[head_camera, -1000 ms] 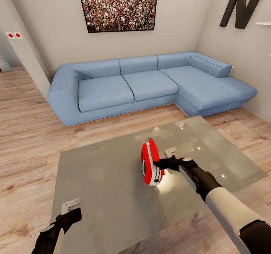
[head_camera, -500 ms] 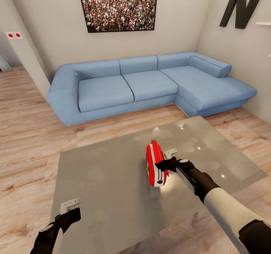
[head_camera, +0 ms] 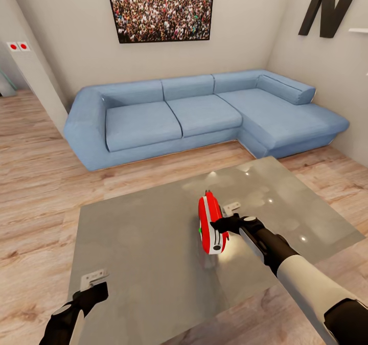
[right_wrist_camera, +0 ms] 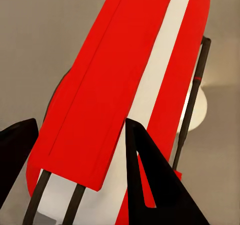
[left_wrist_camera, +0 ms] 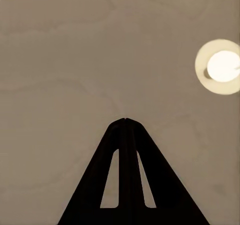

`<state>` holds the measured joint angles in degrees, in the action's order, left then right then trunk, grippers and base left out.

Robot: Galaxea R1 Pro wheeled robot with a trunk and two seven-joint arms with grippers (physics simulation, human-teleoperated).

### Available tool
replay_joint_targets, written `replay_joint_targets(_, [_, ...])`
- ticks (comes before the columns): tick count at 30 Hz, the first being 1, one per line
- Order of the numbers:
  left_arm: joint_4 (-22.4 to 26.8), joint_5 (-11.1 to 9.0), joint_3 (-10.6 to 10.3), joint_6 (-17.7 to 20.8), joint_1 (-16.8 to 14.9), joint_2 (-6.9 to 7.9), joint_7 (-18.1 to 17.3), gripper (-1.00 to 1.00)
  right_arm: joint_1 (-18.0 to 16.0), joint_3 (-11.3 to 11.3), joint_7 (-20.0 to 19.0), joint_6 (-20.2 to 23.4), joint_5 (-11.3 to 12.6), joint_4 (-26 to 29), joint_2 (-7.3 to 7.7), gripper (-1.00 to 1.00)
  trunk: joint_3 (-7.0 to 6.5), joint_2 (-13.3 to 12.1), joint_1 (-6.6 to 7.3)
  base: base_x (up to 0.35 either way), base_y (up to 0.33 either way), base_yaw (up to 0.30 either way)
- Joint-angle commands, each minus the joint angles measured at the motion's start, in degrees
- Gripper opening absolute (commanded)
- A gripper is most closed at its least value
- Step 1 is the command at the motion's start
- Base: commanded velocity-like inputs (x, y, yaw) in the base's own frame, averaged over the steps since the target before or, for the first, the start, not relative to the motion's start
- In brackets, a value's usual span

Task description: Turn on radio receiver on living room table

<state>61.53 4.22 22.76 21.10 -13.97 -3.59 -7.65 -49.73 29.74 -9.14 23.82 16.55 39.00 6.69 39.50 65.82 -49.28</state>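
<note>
One radio receiver (head_camera: 210,223): standing on its narrow edge mid-table, long axis running away from the robot toward the sofa (head_camera: 204,112).
Right gripper (head_camera: 219,224): jaws spread, sitting against the radio's right side; in the wrist view the red body (right_wrist_camera: 125,85) is lying between them.
Left gripper (head_camera: 95,285): jaws pressed together, hovering over the table's near left part.
Table (head_camera: 143,243): glossy grey, lying wide and bare around the radio.
Floor (head_camera: 36,191): wood planks running between table and sofa.
</note>
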Motion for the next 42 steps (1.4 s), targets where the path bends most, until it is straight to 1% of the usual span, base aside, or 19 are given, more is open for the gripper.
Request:
replay_joint_targets(1, [0.0, 0.0, 0.0, 0.0, 0.0, -0.01, 0.0, -1.0, 0.0, 0.0, 0.0, 0.0, 0.1, 0.0, -0.01, -1.0, 0.18, 0.4, -0.22, 0.0, 0.0, 0.0])
replay_joint_targets(12, [0.0, -0.2, -0.1, 0.3, 0.0, 0.09, -0.3, -1.0, 0.0, 0.0, -0.1, -0.1, 0.1, -0.1, -0.01, -1.0, 0.18, 0.4, -0.22, 0.0, 0.0, 0.0])
replay_joint_targets(29, [-0.1, -0.1, -0.1, 0.1, 0.0, 0.0, -0.1, -1.0, 0.0, 0.0, -0.1, -0.2, 0.3, -0.2, -0.01, -1.0, 3.23, 7.2, -3.96, 0.0, 0.0, 0.0])
replay_joint_targets(42, [-0.1, -0.1, -0.3, 0.2, 0.0, -0.1, -0.2, -1.0, 0.0, 0.0, -0.1, -0.1, 0.3, -0.2, -0.01, -1.0, 3.23, 7.2, -3.96, 0.0, 0.0, 0.0])
